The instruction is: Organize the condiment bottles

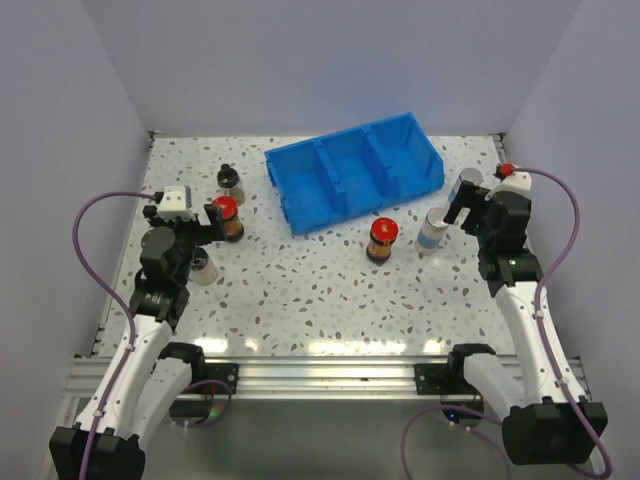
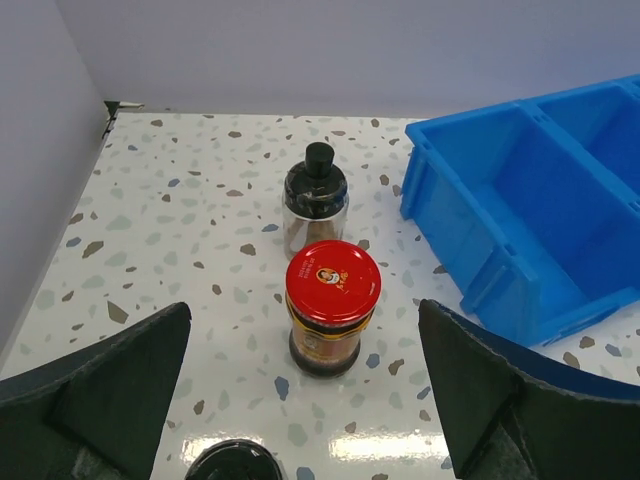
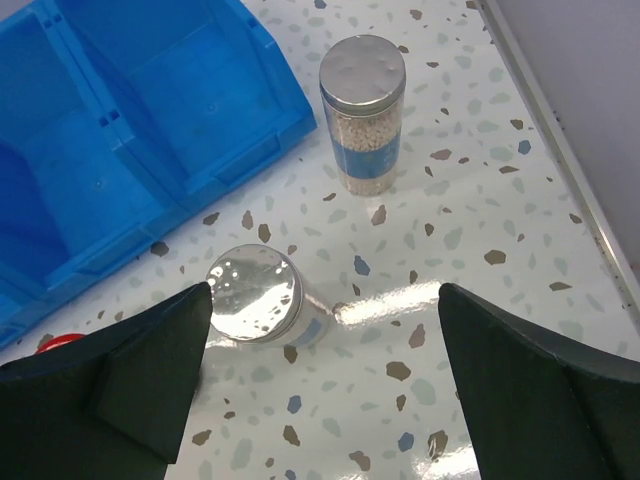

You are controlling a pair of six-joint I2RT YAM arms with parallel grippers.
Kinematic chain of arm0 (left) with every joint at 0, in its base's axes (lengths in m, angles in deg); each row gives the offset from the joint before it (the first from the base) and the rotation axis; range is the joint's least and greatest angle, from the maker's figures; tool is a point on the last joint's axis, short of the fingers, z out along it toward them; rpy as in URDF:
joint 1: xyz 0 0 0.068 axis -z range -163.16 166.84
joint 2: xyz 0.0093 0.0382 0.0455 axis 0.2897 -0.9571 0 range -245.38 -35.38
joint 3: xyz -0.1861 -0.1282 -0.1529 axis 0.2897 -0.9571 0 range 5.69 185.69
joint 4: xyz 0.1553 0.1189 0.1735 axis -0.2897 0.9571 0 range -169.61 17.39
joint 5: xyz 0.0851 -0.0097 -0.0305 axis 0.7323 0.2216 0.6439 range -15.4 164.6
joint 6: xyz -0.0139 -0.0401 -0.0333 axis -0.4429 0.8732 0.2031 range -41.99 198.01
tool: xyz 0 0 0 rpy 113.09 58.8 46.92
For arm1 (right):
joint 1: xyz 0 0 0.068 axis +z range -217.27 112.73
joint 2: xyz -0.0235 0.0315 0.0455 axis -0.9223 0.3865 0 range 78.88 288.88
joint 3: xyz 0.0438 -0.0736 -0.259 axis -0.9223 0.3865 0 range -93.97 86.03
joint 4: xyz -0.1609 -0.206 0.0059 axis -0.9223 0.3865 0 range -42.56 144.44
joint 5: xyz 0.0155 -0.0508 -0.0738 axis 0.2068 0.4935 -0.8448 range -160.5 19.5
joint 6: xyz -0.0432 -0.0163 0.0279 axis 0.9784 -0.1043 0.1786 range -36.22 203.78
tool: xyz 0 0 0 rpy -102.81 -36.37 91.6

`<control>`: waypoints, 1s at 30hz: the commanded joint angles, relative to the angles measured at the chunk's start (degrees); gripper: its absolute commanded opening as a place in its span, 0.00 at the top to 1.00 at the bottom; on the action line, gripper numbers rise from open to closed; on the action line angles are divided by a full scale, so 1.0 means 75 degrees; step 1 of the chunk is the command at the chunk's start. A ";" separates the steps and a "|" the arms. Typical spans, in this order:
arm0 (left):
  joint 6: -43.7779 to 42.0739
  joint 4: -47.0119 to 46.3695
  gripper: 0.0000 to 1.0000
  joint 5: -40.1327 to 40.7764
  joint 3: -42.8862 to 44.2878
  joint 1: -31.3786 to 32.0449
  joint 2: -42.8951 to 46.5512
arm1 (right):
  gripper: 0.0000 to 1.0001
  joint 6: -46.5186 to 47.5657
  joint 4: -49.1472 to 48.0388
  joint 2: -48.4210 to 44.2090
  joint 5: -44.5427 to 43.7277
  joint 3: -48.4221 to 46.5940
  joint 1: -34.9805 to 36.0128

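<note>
Left gripper (image 2: 305, 385) spread wide before red-capped jar (image 2: 333, 300); right gripper (image 3: 325, 345) likewise before silver-lidded jar.

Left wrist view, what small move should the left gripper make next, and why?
Probably ease the left gripper forward and down until its fingers straddle the red-capped jar with dark brown contents. The gripper is open, and the jar stands upright, centred between the fingers but still well below and beyond them.
</note>
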 commanded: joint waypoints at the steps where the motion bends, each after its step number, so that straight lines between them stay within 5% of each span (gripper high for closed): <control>1: 0.0190 -0.0487 0.00 -0.0186 0.0158 -0.0058 0.0076 | 0.01 -0.0184 0.0017 -0.0076 -0.0244 -0.0423 -0.0019; 5: 0.0378 -0.0569 0.00 -0.0291 0.0252 -0.0069 -0.0099 | 0.01 0.0529 -0.0579 -0.0450 0.0363 0.0219 -0.0019; 10: 0.0882 -0.0102 0.00 -0.0374 0.1047 -0.0081 -0.0685 | 0.01 0.3025 -0.1250 -0.1072 0.3457 0.1065 -0.0030; 18: 0.1257 0.1257 0.01 -0.0268 0.3039 -0.0198 -0.2430 | 0.01 0.4747 0.0914 -0.0148 0.4407 0.0060 -0.0019; 30: 0.1586 0.2419 0.10 -0.1030 0.5536 -0.0655 -0.6321 | 0.01 0.4797 0.0813 -0.0416 0.4573 0.0187 -0.0019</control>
